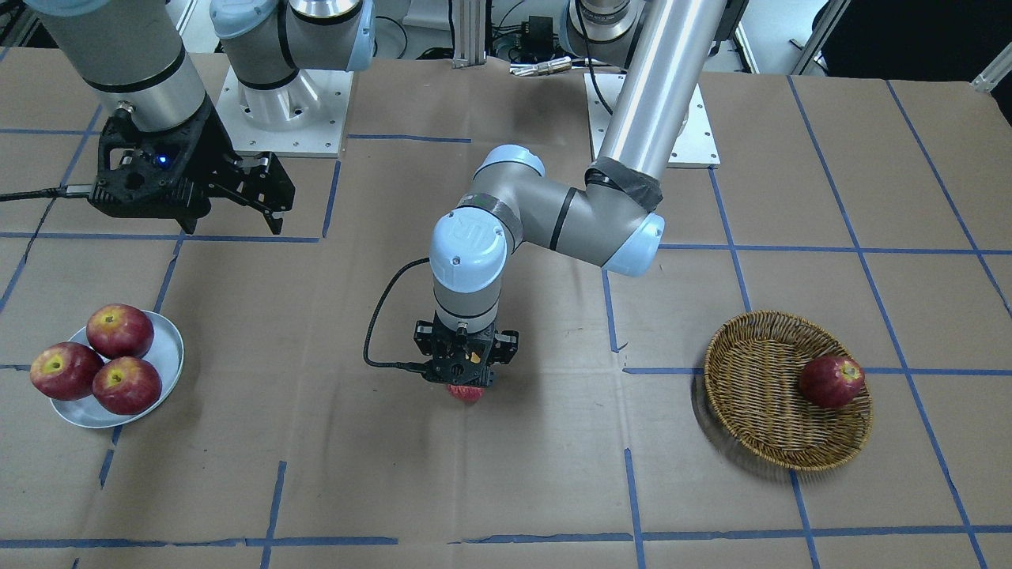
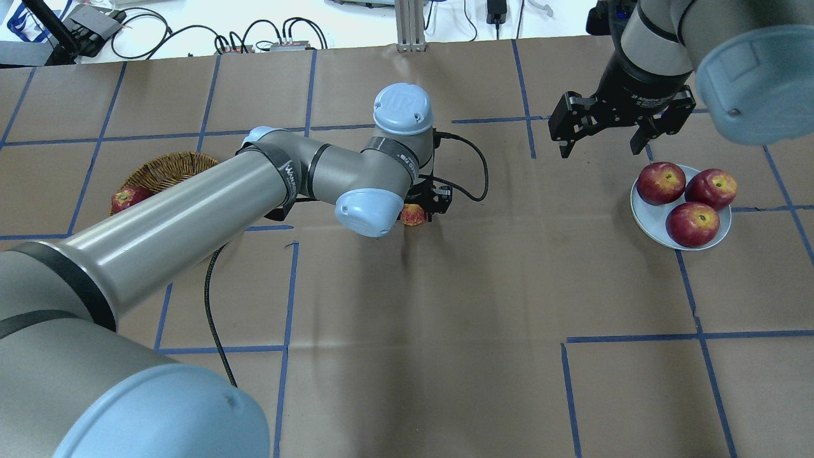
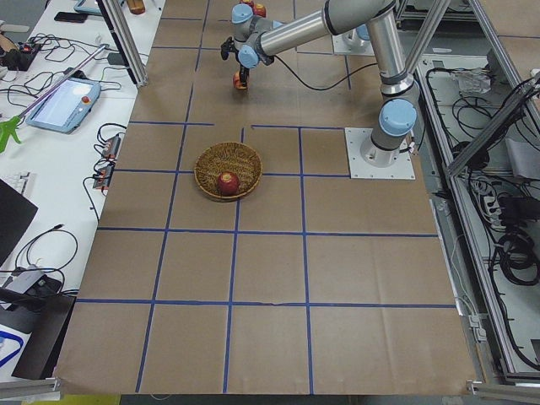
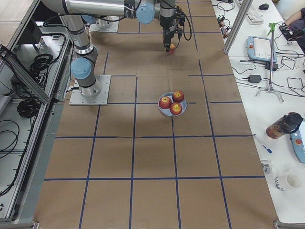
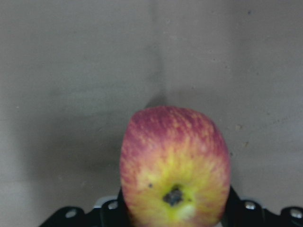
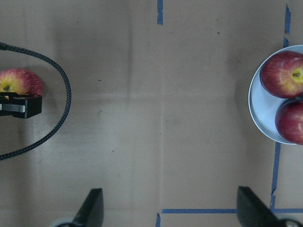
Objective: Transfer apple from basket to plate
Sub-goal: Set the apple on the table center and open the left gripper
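My left gripper points straight down over mid-table. Its jaws are opening around the apple, and the streaky yellow stem end faces the wrist camera. I can't tell if the apple touches the table or hangs just off it.

Front view: the basket sits well apart at 3 o'clock from the apple, and the plate well apart at 9 o'clock. One dark apple lies in the basket at its 3 o'clock side, against the wall. Three red apples crowd the plate, touching each other. The one at 9 o'clock hangs over the rim.

Overhead view: my right gripper hovers above the table at about 10 o'clock from the plate. Its jaws are spread wide with nothing between them. A black cable loops off the left wrist.
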Robot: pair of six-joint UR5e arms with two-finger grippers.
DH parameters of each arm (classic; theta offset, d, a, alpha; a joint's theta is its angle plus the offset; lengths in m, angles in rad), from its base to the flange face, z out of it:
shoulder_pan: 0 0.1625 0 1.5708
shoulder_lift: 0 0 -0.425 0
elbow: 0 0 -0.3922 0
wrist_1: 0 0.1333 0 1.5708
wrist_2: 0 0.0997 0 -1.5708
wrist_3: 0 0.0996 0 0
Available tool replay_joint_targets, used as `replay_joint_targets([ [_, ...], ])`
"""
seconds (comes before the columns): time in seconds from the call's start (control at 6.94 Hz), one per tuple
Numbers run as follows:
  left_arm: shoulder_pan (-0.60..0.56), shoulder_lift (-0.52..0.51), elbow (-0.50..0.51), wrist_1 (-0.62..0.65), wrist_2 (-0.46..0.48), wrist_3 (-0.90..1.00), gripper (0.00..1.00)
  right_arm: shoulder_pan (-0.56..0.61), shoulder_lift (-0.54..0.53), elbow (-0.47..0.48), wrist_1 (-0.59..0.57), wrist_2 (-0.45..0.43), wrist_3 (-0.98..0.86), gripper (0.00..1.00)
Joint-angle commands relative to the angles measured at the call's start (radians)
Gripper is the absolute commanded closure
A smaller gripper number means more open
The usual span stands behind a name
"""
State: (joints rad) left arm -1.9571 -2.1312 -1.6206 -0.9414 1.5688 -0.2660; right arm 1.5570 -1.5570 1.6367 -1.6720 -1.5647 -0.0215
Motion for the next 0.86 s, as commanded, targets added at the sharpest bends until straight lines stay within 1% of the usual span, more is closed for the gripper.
replay_joint_targets([
  [0.0, 0.018, 0.101, 0.022, -0.073, 0.003, 0.045, 0.01, 0.000, 0.000, 0.000, 0.000, 0.002, 0.000, 0.00],
  [0.14, 0.053, 0.191, 0.069, -0.226, 0.004, 0.100, 0.01, 0.000, 0.000, 0.000, 0.000, 0.002, 0.000, 0.00],
  [0.29, 0.108, 0.294, 0.143, -0.442, 0.004, 0.167, 0.01, 0.000, 0.000, 0.000, 0.000, 0.002, 0.000, 0.00],
  [0.43, 0.159, 0.360, 0.210, -0.625, 0.004, 0.230, 0.01, 0.000, 0.000, 0.000, 0.000, 0.002, 0.000, 0.00],
  [0.58, 0.203, 0.407, 0.262, -0.737, 0.004, 0.285, 0.01, 0.000, 0.000, 0.000, 0.000, 0.003, 0.000, 0.00],
  [0.72, 0.249, 0.459, 0.286, -0.823, 0.007, 0.318, 0.01, 0.003, 0.000, 0.000, 0.000, 0.005, 0.000, 0.00],
])
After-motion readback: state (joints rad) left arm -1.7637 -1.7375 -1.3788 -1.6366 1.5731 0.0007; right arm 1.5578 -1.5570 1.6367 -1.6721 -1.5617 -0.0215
